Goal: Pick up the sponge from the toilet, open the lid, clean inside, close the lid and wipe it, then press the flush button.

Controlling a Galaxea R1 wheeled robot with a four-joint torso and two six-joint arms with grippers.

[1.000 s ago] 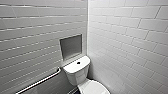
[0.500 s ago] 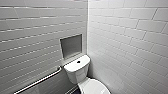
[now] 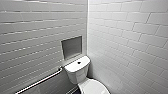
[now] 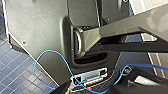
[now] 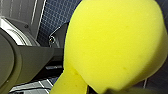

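At the corner where two tiled walls meet, the long wall of pale grey horizontal brick tiles [image 3: 30, 37] runs on the left and the wall of white brick tiles [image 3: 130, 37] on the right. Underfoot, the wrist views show a floor of small dark blue square tiles [image 4: 17, 72]. The white ceramic toilet [image 3: 75, 75] stands tucked into that corner, its rounded tank just beside both walls. Its smooth white oval plastic lid [image 3: 93, 87] lies down over the bowl, partly cut off by the lower edge of the head view. A shallow grey rectangular recess [image 3: 71, 47] is set into the left wall just above the tank's back edge. A slim metal grab bar [image 3: 40, 82] slants along the same wall, ending near the tank's left side. The small dark round flush button [image 3: 79, 62] sits at the centre of the flat tank top.

The bright yellow, thick sponge [image 5: 112, 45] is off the toilet, raised above the blue floor close before the right wrist camera. The right gripper [image 5: 97, 90] is clamped on its pinched lower part. The left gripper [image 4: 97, 86] hangs low beside the robot's dark grey body panel [image 4: 37, 30], where a thin blue cable [image 4: 50, 65] loops. Its jaws are wide apart.
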